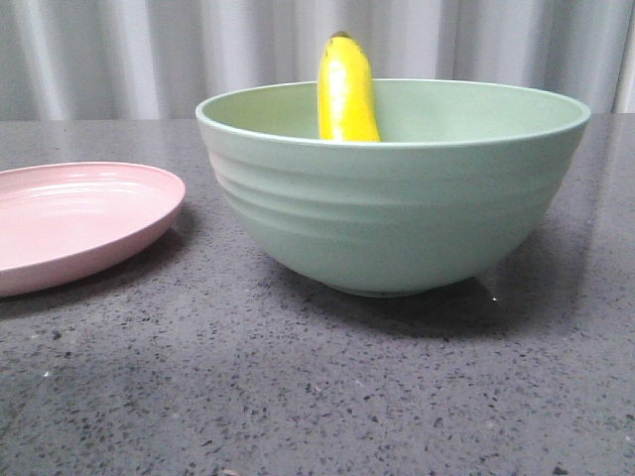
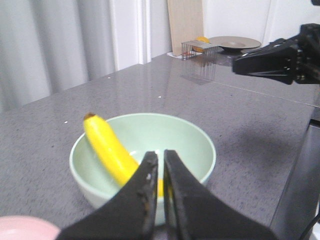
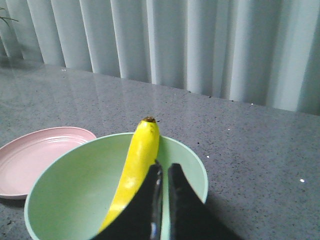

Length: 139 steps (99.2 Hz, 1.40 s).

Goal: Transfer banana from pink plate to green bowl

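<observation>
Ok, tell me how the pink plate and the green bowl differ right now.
The pink plate is shallow with a low rim; the green bowl is deep, with faint ridges outside. The plate lies empty; the bowl holds the banana, leaning on its wall with its dark tip above the rim. Both are round, matte and rest on the grey table.

The dark speckled table (image 1: 298, 397) carries the pink plate (image 1: 69, 223); beside it, the green bowl (image 1: 397, 213).

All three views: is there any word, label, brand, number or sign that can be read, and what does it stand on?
None can be read in any view.
The banana, the green bowl and the pink plate are plain, with no print or sticker.
The speckled table bears no marking.
The far items at the table's back edge in the left wrist view are too small to show any text.
</observation>
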Tool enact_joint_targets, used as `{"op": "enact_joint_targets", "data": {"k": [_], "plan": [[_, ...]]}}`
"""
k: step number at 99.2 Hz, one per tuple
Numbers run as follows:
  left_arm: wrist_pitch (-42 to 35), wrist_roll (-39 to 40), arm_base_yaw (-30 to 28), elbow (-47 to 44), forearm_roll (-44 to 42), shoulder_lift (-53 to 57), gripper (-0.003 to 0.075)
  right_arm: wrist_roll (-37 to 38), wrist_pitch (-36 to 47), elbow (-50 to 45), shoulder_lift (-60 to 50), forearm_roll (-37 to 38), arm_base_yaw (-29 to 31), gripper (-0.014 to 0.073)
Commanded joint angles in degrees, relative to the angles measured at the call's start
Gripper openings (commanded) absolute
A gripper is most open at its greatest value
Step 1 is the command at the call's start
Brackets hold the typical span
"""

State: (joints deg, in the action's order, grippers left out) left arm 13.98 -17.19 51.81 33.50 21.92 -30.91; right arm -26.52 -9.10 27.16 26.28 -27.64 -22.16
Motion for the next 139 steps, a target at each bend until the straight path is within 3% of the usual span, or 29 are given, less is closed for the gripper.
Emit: {"op": "enact_joint_targets", "data": {"k": [1,29,70,82,92,106,116,121,122,139], "plan": [[-7.8,-0.1,-0.1,-4.3,0.4,5.0,-0.002,-0.6,7.9,-2.6,-4.0,-0.3,0.0,-0.0065],[-10.2,-0.1,-0.1,-17.5,0.5,19.2,-0.002,-0.6,10.0,-10.2,-12.8,-0.3,0.0,-0.0065],[-10.7,-0.1,-0.1,-26.4,0.4,20.4,-0.002,-0.6,10.0,-11.6,-12.9,-0.3,0.0,-0.0065],[-18.0,-0.1,-0.1,-28.0,-3.7,20.4,-0.002,-0.6,10.0,-11.6,-12.9,-0.3,0.0,-0.0065],[-28.3,-0.1,-0.9,-29.9,-7.3,20.4,-0.002,-0.6,10.0,-11.6,-12.9,-0.3,0.0,-0.0065],[-41.8,1.1,-6.6,-34.1,-11.3,20.6,-0.002,-0.6,10.0,-11.6,-12.9,-0.3,0.0,-0.0065],[-43.4,3.7,-12.9,-34.1,-15.7,20.8,-0.002,-0.6,10.0,-11.6,-12.9,-0.3,0.0,-0.0065],[-43.4,3.7,-16.3,-34.1,-18.1,21.5,-0.002,-0.6,10.0,-11.6,-12.9,-0.3,0.0,-0.0065],[-41.2,4.3,-22.7,-34.1,-18.8,23.8,-0.002,-0.6,10.0,-11.6,-12.9,-0.3,0.0,-0.0065],[-30.8,11.6,-33.8,-34.1,-18.8,28.9,-0.002,-0.6,10.0,-11.6,-12.9,-0.3,0.0,-0.0065]]}}
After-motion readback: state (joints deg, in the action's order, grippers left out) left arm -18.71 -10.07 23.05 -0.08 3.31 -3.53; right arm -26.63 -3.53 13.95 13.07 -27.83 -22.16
